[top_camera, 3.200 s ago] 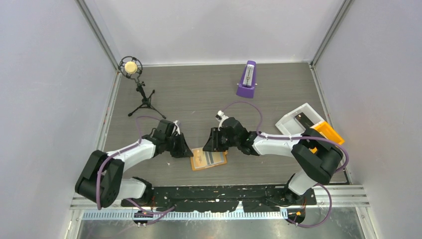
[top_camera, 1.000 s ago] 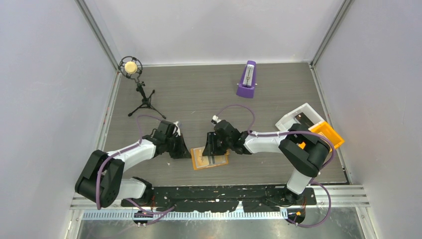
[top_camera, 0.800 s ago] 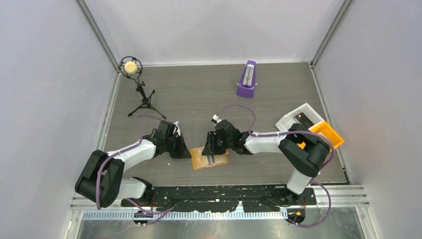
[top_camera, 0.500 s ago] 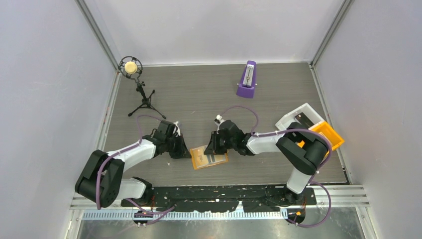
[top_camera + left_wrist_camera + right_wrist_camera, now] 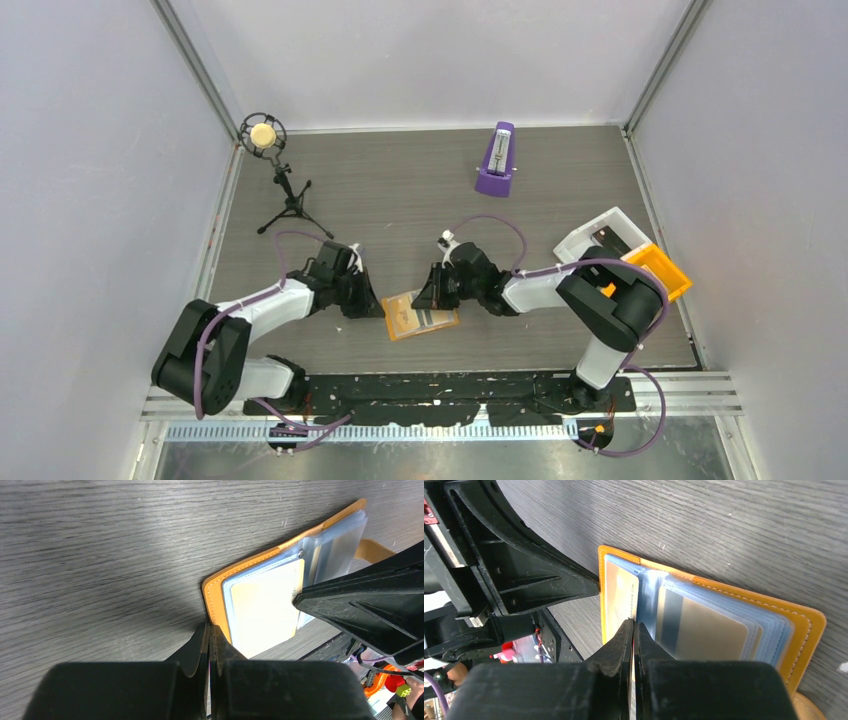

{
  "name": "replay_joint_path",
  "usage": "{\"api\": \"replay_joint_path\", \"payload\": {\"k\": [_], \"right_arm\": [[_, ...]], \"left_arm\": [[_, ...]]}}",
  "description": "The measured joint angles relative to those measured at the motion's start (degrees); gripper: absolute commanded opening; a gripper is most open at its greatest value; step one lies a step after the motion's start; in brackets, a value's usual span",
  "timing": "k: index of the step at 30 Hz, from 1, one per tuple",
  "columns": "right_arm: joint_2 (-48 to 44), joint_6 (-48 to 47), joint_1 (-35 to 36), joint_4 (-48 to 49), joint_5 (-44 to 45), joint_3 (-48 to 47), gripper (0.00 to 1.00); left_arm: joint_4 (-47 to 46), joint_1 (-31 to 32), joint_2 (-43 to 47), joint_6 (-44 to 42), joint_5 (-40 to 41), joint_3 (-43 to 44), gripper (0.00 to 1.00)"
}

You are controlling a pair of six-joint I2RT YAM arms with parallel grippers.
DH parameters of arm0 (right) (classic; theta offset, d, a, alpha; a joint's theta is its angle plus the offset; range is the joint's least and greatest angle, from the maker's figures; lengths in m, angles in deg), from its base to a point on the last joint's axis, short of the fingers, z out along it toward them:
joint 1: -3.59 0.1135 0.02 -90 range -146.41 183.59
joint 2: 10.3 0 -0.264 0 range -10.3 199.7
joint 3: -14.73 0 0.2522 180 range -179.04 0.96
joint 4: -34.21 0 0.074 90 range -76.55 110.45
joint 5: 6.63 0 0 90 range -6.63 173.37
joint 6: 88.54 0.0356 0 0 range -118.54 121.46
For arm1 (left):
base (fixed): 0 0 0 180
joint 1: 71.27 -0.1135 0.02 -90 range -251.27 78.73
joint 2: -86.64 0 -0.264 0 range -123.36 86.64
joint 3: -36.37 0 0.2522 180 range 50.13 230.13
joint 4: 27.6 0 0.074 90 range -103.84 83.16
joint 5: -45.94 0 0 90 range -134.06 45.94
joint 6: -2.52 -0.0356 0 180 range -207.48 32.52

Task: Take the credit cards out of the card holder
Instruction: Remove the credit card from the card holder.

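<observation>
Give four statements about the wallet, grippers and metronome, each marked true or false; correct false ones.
1. The orange folding card holder lies open on the grey wood-grain table. True.
2. The left gripper is wide open. False: it is shut, tips at the holder's edge.
3. The right gripper is shut, tips at the edge of a pale card. True.
4. The purple metronome lies in the white bin. False: it stands on the table, away from it.

two matching arms, the left arm (image 5: 262, 302) and the right arm (image 5: 545, 285): bulky black joints, white shells between them, thin purple cables (image 5: 495, 218) looping alongside. black wedge-shaped fingers (image 5: 195, 645), scuffed. a black perforated base rail (image 5: 450, 385) at 6 o'clock.
</observation>
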Motion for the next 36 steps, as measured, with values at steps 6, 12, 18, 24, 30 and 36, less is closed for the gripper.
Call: {"api": "replay_joint_path", "payload": {"k": [6, 12, 18, 24, 30, 36], "right_arm": [[-1.9, 0.8, -1.0, 1.6, -1.2, 1.8, 0.05], [-2.5, 1.9, -2.1, 3.0, -2.5, 3.2, 0.05], [-5.1, 2.4, -3.6, 3.3, -3.3, 5.2, 0.05], [-8.2, 2.1, -5.4, 2.6, -3.6, 6.8, 0.05], [-8.9, 1.9, -6.1, 2.1, -3.8, 7.1, 0.05], [-8.6, 2.8, -6.1, 3.0, -4.2, 7.1, 0.05]], "left_arm": [[-0.2, 0.0, -0.5, 0.1, -0.2, 0.3, 0.00], [-0.2, 0.0, -0.7, 0.1, -0.2, 0.4, 0.00], [-0.1, 0.0, -0.7, 0.1, -0.1, 0.5, 0.00], [0.1, 0.1, -0.7, 0.1, 0.0, 0.6, 0.00], [1.1, 0.3, -0.7, 0.1, 0.5, 1.1, 0.02], [3.9, 1.5, 4.0, 1.4, 0.9, 1.4, 0.05]]}}
